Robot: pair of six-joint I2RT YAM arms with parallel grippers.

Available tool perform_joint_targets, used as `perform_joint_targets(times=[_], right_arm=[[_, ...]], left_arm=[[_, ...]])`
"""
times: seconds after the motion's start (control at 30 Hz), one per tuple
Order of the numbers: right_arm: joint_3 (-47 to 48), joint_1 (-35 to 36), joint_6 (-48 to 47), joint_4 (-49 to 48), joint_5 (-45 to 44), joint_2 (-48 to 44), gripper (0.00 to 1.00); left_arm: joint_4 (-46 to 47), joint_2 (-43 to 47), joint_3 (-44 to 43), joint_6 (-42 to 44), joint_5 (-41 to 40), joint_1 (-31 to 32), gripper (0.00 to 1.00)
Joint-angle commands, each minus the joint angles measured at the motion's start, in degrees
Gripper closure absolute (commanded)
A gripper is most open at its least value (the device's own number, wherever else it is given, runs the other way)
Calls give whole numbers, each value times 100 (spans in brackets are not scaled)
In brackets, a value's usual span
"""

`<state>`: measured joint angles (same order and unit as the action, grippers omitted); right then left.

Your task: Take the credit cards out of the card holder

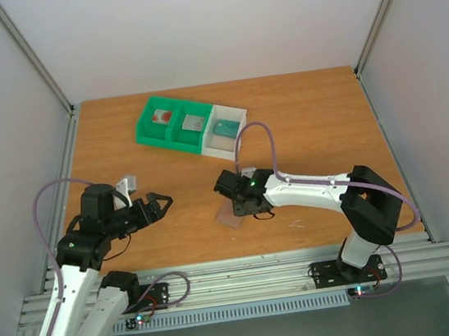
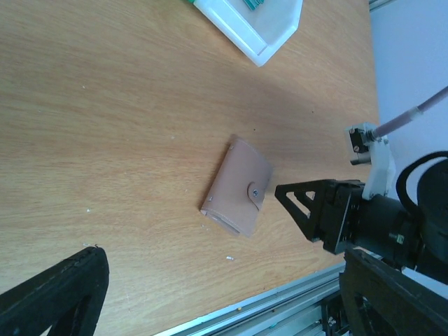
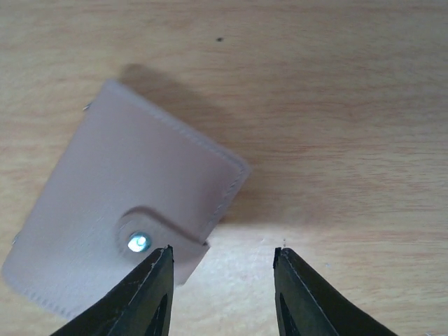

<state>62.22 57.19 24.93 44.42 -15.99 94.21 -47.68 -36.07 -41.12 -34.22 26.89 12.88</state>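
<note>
**A:** What is over on the left side?

**B:** The left gripper (image 1: 163, 202) hangs well above the tabletop (image 1: 311, 132). Its jaws are spread wide with nothing between them. It points toward the middle and is well apart from the card holder.

**A:** And further back?

**B:** A green-and-white tray (image 1: 147, 132) with three compartments sits toward the far side at a slant. Something white with a red patch lies in the left green compartment. A grey piece is in the middle one and a teal piece is in the white one. They are too small for me to say what they are.

**A:** Where is the card holder?

**B:** The card holder (image 3: 133, 203) lies flat on the wood near the front edge, between the two arms and closer to the right one. In these views it looks pale pinkish-beige. It is folded shut, with the snap tab (image 3: 150, 234) fastened over its edge, and it sits askew to the tabletop's edge. No card shows from it.

**A:** And the right arm?

**B:** The right gripper (image 3: 222, 260) is directly above the holder's tab end, with its jaws partly apart and nothing clamped between them. In the wrist view one fingertip (image 3: 159, 269) overlaps the corner by the snap, and the other is over bare wood. I cannot tell whether that fingertip touches the holder.
</note>
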Motion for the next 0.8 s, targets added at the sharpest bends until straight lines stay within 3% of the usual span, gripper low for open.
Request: perform_joint_targets(times=[0.0,0.33,0.63,0.77], right_arm=[[-265,-265,668,-617,291,-34,60],[-254,-498,654,-1312,618,490,54],[553,-542,-491,-1663,1270,1159,54],[924,-542,-813,-1276,1387,1258,54]], left_arm=[[347,29,154,-66,142,17,10],[422,22,311,-133,289,21,11],[643,-7,549,-246,356,21,12],[664,70,550,-272,367,21,12]])
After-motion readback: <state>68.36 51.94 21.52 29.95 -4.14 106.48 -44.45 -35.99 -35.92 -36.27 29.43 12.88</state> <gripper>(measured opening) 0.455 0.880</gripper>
